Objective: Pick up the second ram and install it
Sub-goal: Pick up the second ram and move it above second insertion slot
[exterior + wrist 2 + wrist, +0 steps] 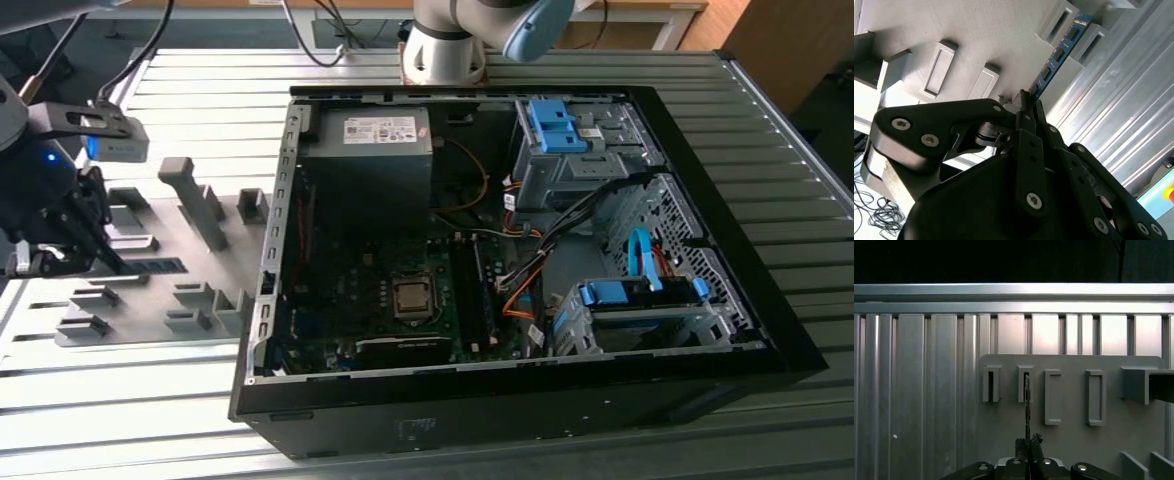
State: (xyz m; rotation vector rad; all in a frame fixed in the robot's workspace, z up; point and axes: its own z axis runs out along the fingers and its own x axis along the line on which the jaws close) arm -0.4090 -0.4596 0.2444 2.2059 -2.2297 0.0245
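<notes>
Pinching one short end of the ram (1058,56), the pincer (1028,100) presses its two black fingers (1026,140) against the stick's flat faces in the second wrist view. The blue-green board stands on its long edge, chips along its side. In the first wrist view it shows edge-on, running from the fingertips over a slotted grey bracket (1020,385), its far end free in the air. That bracket belongs to a grey fixture (150,228), which in the exterior view lies on the ribbed metal worktop (134,400) at 9 o'clock from the open case (271,240). The pincer hangs over the fixture's 9 o'clock side. The arm's base (447,50) stands at 12 o'clock from the case, whose motherboard (360,280) faces up.
</notes>
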